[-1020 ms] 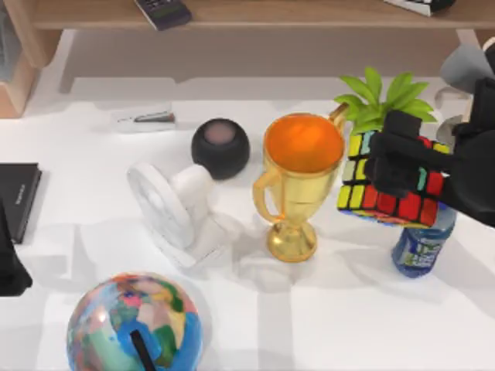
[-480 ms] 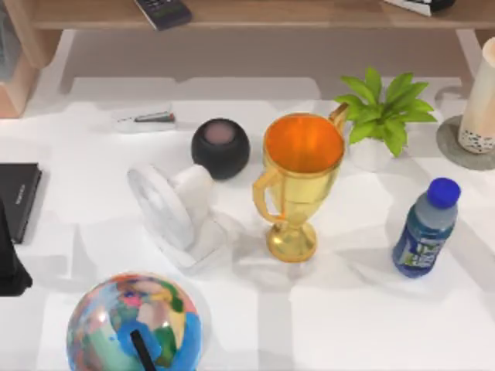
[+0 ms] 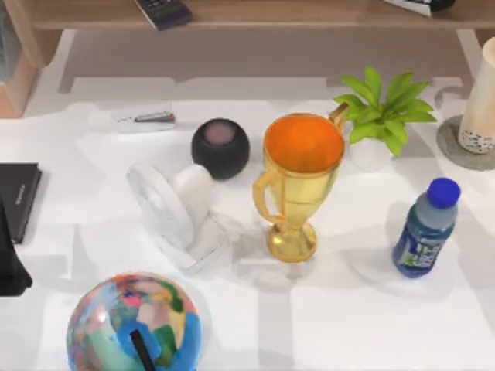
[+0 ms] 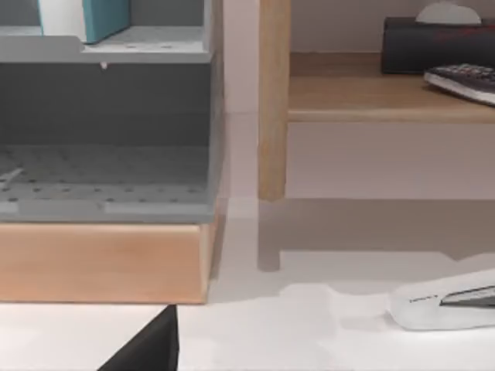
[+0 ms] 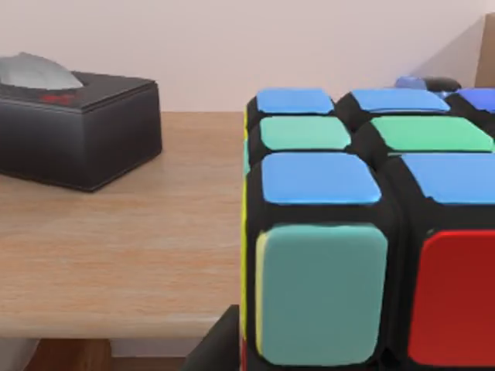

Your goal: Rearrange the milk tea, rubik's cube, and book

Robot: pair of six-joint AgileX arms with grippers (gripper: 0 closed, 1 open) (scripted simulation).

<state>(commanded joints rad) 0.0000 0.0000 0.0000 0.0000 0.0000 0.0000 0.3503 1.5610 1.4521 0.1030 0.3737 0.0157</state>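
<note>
The rubik's cube (image 5: 371, 232) looms close in the right wrist view, just above a wooden shelf (image 5: 116, 247). My right gripper (image 5: 356, 357) is shut on it, and a dark finger (image 5: 220, 349) shows at its lower edge. The milk tea (image 3: 483, 100) stands on a grey coaster (image 3: 456, 151) at the table's far right edge. The teal book (image 4: 104, 15) stands in a grey rack (image 4: 108, 116), seen from the left wrist. My left arm (image 3: 8, 263) is parked at the table's left edge.
A gold trophy (image 3: 302, 182) stands mid-table, with a plant (image 3: 384, 116) and a blue-capped bottle (image 3: 425, 228) to its right. To its left are a white fan (image 3: 174, 209), a black speaker (image 3: 220, 147), a globe (image 3: 133, 325) and a flat black book (image 3: 17, 197). A black tissue box (image 5: 77, 127) sits on the shelf.
One second ago my right gripper held the cube over the bottle at the table's right. It has since left the top view with the cube, uncovering the milk tea.
</note>
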